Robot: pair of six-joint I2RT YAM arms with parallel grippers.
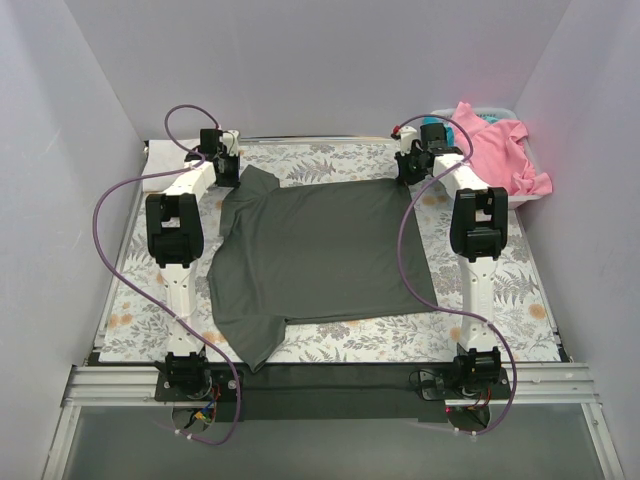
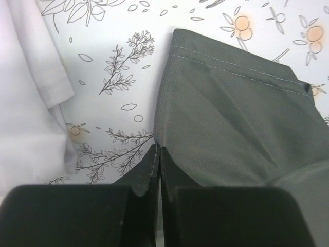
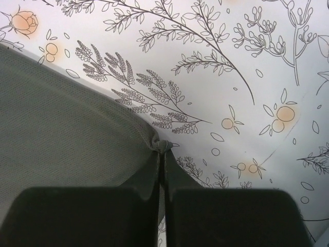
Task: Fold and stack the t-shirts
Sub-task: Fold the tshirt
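Note:
A dark charcoal grey t-shirt (image 1: 320,250) lies spread flat on the floral table cloth (image 1: 340,340). My left gripper (image 1: 228,170) is at its far left corner. In the left wrist view that gripper (image 2: 158,149) is shut, pinching the edge of the grey t-shirt (image 2: 231,118) just below the sleeve hem. My right gripper (image 1: 412,168) is at the far right corner. In the right wrist view that gripper (image 3: 163,146) is shut on a small bunched corner of the grey t-shirt (image 3: 61,134). A white t-shirt (image 2: 25,113) lies left of the left gripper.
A pink t-shirt (image 1: 495,150) hangs over the white plastic basket (image 1: 503,109) at the far right corner, with a bit of teal cloth (image 1: 491,119) behind it. White walls close in the table on three sides. Purple cables loop over both arms.

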